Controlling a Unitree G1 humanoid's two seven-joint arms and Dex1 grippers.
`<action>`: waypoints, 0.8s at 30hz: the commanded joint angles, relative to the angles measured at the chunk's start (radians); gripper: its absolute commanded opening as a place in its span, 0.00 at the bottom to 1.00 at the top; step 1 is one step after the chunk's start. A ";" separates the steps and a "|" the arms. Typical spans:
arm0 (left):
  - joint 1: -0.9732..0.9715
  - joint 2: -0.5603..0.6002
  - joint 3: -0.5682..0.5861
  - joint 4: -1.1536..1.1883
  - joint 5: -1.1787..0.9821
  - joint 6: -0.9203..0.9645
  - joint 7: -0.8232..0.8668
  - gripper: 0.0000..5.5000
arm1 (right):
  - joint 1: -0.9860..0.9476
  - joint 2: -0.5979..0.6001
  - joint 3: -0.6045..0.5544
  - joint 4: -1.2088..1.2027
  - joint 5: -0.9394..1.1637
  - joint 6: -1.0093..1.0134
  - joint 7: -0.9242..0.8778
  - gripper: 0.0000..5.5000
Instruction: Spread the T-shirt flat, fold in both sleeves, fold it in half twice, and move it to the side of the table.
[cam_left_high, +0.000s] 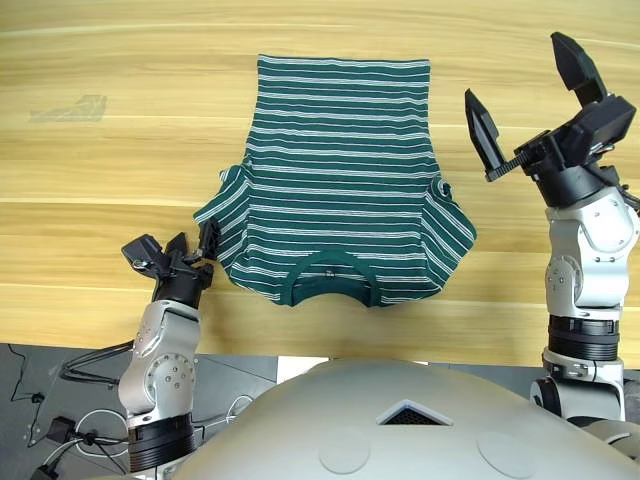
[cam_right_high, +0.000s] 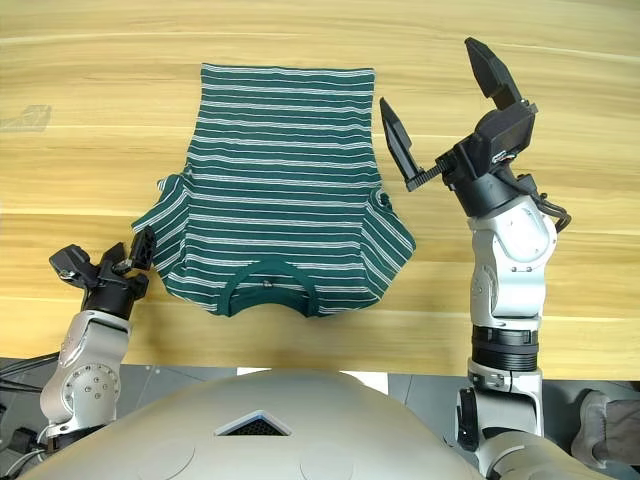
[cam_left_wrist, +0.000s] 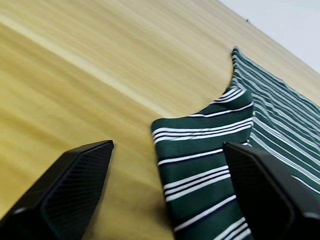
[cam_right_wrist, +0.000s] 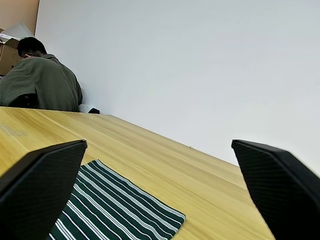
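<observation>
A dark green T-shirt (cam_left_high: 340, 180) with thin white stripes lies spread on the wooden table (cam_left_high: 100, 180), its collar towards me and its hem at the far side. Both short sleeves stick out at the sides. My left gripper (cam_left_high: 177, 250) sits low at the near left, open, right beside the left sleeve (cam_left_wrist: 200, 155), which lies between its fingers (cam_left_wrist: 65, 190) in the left wrist view. My right gripper (cam_right_high: 445, 110) is raised to the right of the shirt, open wide and holding nothing. The far hem corner (cam_right_wrist: 150, 210) lies to its left.
The table's front edge (cam_left_high: 300, 350) runs close to the collar. Bare wood stretches to the left, right and far side of the shirt. Cables (cam_left_high: 60, 420) lie on the floor at the lower left.
</observation>
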 joint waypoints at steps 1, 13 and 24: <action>-0.021 -0.012 -0.009 0.021 0.043 0.039 -0.015 0.74 | -0.001 0.011 0.011 -0.004 -0.012 0.004 -0.003 0.98; -0.119 -0.050 0.021 0.064 0.083 0.081 -0.030 0.74 | -0.001 0.019 0.009 0.009 -0.025 -0.014 -0.004 0.98; -0.125 -0.074 0.032 0.060 0.106 0.100 -0.051 0.46 | 0.001 0.017 0.009 0.013 -0.027 -0.021 -0.004 0.98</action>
